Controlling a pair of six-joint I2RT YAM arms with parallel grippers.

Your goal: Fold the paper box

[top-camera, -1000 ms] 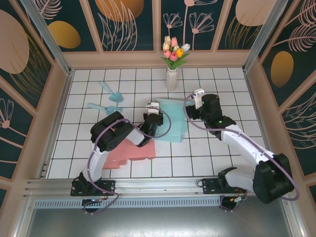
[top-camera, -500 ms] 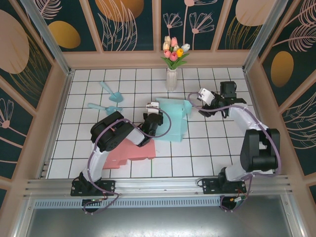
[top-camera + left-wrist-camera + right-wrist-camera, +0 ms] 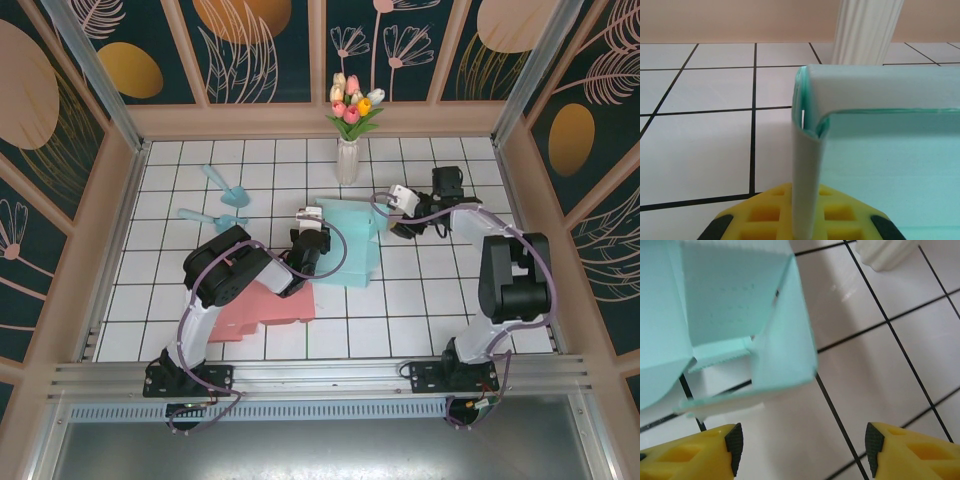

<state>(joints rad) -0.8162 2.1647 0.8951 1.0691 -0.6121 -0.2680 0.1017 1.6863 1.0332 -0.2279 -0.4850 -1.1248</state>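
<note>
White tiled table (image 3: pixel 420 300) enclosed by floral panels. Teal paper box (image 3: pixel 350 255) at centre of the overhead frame, long axis running roughly top to bottom. Left end effector (image 3: pixel 802 225) is closed on the box's upright corner wall. Right end effector (image 3: pixel 802 442), jaws wide and empty, sits just beside the right flap, the box lying toward the upper left of the wrist frame. No legible writing.
</note>
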